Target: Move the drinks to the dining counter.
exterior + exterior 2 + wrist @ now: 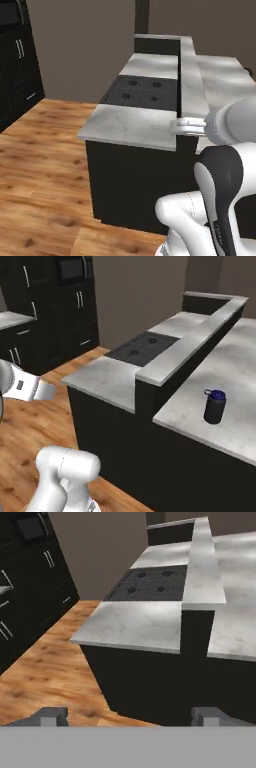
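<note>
Even soft rendered light, faint shadows, slight blur.

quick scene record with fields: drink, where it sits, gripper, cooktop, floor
drink: wide black bottle with blue cap, upright
where it sits: on the dining counter, on the lower slab beside the raised ledge
gripper: gripper open, nothing between its fingertips, facing the island's end
cooktop: black cooktop set into the marble on the ledge's other side
floor: wood floor

Glossy white rounded arm, dark joint band, grey-tipped end effector (two blocky tips)
</note>
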Robot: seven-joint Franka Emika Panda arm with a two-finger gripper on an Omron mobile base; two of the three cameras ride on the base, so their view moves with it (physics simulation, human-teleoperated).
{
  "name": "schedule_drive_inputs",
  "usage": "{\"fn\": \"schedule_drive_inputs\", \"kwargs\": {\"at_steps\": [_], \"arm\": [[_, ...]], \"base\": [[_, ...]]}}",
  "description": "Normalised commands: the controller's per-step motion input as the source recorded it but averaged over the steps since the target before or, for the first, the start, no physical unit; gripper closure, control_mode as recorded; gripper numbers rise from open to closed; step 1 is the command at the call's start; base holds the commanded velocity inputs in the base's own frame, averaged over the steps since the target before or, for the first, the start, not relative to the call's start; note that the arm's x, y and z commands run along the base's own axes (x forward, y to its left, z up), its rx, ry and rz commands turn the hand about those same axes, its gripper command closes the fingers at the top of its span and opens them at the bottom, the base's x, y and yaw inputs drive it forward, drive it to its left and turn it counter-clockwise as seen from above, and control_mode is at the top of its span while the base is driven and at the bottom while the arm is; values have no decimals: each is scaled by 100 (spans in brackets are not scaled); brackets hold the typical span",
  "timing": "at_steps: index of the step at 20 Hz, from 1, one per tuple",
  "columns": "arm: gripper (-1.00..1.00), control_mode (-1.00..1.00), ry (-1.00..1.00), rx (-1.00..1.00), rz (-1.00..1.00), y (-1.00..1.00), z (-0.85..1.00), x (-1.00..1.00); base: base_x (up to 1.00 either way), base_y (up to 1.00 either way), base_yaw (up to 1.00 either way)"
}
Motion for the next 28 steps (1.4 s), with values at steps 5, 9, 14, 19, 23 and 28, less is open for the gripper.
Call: {"fn": "schedule_drive_inputs", "kwargs": {"at_steps": [5,9,14,19,23,28], "arm": [[-100,100,0,0,0,0,0,0],[-100,100,0,0,0,0,0,0],[-100,100,0,0,0,0,0,0],[-100,100,0,0,0,0,0,0],[-100,100,0,0,0,0,0,0],[-100,100,0,0,0,0,0,0]], "base": [[-1,53,94],[0,20,100],[37,1,95],[100,-43,54],[100,-88,9],[100,-91,9]]}}
